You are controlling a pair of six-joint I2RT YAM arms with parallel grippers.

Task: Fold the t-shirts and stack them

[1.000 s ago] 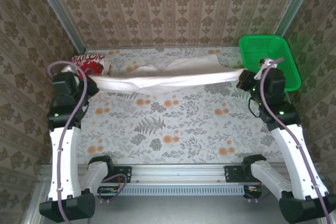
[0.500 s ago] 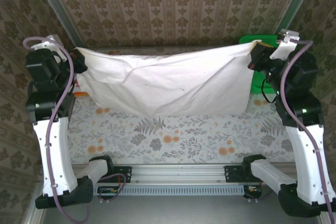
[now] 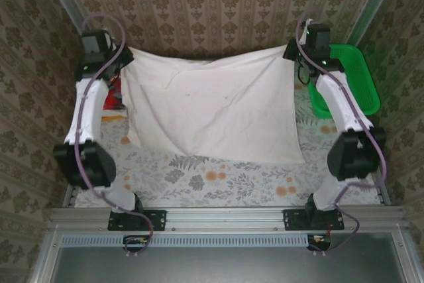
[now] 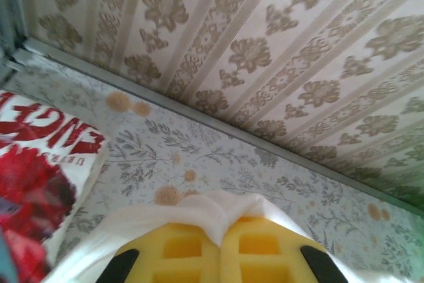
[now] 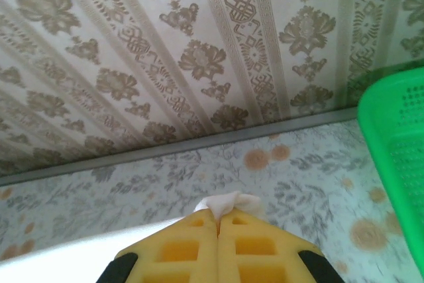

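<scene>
- Off-white t-shirt (image 3: 212,111), plain and wrinkly, hangs spread like a sheet between the two arms over the far half of the table (image 3: 218,180). Its top edge sags slightly mid-span. The lower edge droops towards the table; I cannot tell whether it touches.
- Jaws of the left gripper (image 3: 123,56) are closed on the shirt's upper left corner. In the wrist view, a fold of cloth is pinched between the yellow pads (image 4: 179,250).
- Jaws of the right gripper (image 3: 293,50) are closed on the upper right corner, with a small nub of cloth poking past the tips.
- The red-print t-shirt (image 3: 114,94) lies on the table at the far left, partly hidden behind the hanging one.
- The green basket (image 3: 358,74) sits at the far right, beside the right arm.
- Handling, my judgement: light, limp cloth with no stiffness, so it will crease wherever unsupported. It is not fragile. The pinch looks thin, so a hard outward pull could let a corner creep out.
- Where to hold, my judgement: the two top corners, as now, kept level with even tension. Let the lower edge land on the table first so the cloth lies flat.
</scene>
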